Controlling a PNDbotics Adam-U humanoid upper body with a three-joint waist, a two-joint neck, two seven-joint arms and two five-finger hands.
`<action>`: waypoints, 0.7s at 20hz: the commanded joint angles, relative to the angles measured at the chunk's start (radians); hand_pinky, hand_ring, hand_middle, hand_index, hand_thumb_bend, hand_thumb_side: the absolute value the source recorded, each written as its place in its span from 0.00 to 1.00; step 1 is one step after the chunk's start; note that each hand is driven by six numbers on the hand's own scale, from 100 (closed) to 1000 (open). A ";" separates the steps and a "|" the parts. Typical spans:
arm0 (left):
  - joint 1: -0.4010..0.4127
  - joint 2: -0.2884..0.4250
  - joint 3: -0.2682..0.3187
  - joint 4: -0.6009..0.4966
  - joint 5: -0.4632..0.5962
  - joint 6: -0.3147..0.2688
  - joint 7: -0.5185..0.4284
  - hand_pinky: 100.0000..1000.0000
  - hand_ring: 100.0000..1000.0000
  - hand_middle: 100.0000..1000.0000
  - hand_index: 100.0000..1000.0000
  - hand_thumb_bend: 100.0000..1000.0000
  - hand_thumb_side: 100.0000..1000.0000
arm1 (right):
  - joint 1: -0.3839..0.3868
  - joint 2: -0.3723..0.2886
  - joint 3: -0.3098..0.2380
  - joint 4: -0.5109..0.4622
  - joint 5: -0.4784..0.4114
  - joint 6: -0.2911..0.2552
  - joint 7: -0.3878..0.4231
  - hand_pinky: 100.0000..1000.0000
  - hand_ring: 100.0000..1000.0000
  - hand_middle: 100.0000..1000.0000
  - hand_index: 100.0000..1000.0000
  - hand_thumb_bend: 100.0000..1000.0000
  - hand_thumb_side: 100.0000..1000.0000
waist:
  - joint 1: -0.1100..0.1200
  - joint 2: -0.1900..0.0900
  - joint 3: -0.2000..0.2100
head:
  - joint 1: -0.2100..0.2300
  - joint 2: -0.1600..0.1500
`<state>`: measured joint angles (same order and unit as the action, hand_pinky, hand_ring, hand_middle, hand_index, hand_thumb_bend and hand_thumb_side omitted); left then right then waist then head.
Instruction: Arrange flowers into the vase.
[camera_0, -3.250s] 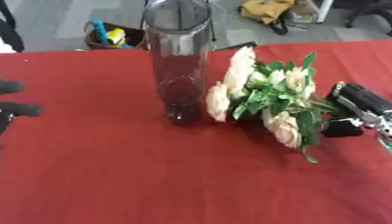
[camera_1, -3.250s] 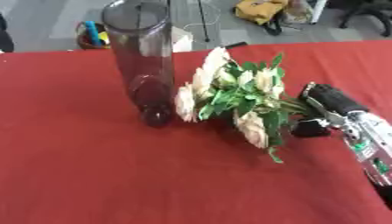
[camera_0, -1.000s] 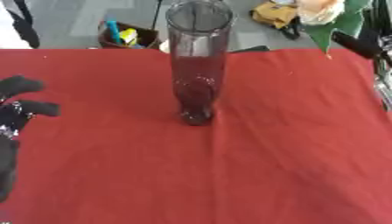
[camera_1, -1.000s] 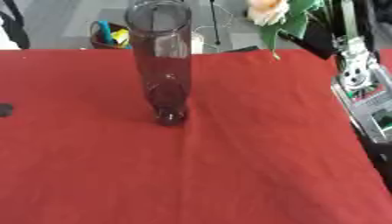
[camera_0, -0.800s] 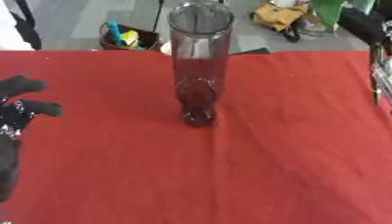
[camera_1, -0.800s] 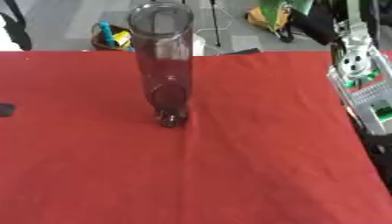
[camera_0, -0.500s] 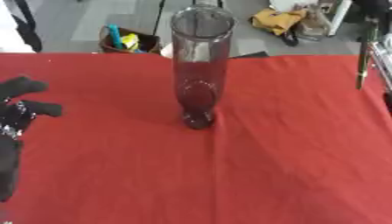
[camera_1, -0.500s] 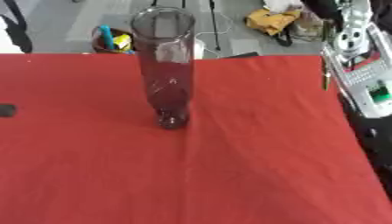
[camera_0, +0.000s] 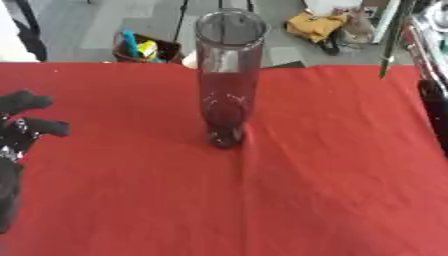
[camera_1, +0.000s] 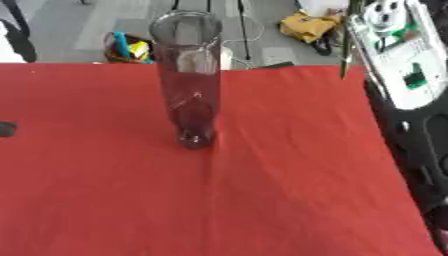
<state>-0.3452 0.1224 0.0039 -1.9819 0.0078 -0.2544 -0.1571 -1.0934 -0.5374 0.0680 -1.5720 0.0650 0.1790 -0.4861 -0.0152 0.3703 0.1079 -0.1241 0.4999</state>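
Red cloth (camera_0: 306, 190) covers the table, and the tall clear glass vase (camera_0: 229, 75) stands upright near its middle. Green stems (camera_0: 391, 35) hang at the upper right, well apart from the vase; the right hand holds them up. At the left edge the left hand (camera_0: 22, 125) rests, fingers relaxed.

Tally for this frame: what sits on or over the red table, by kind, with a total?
Clear glass vases, upright: 1
Green flower stems hanging at the upper right, blooms out of view: 1
Robot hands in view: 2, the left hand at the left edge and the right hand at the upper right
Red tablecloths: 1
Total: 5
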 joint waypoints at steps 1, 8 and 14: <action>-0.003 0.015 -0.009 -0.018 0.001 0.001 -0.004 0.69 0.55 0.70 0.83 0.01 1.00 | -0.051 0.013 -0.011 0.005 -0.023 -0.007 -0.026 0.00 0.00 0.00 0.00 0.15 0.44 | -0.001 -0.027 0.004 | -0.002 -0.009; 0.000 0.016 -0.012 -0.018 0.007 0.002 -0.008 0.69 0.55 0.70 0.83 0.01 1.00 | -0.116 0.069 -0.005 0.039 -0.035 -0.025 -0.063 0.00 0.00 0.00 0.00 0.14 0.44 | -0.002 -0.038 0.014 | -0.004 0.000; 0.004 0.019 -0.014 -0.018 0.009 0.003 -0.013 0.69 0.55 0.70 0.83 0.01 1.00 | -0.162 0.096 -0.006 0.053 -0.021 -0.040 -0.072 0.00 0.00 0.00 0.00 0.12 0.44 | -0.005 -0.040 0.024 | -0.005 -0.017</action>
<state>-0.3369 0.1229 0.0030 -1.9819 0.0118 -0.2499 -0.1645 -1.2261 -0.4360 0.0683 -1.5161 0.0371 0.1428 -0.5536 -0.0216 0.3575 0.1311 -0.1257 0.4969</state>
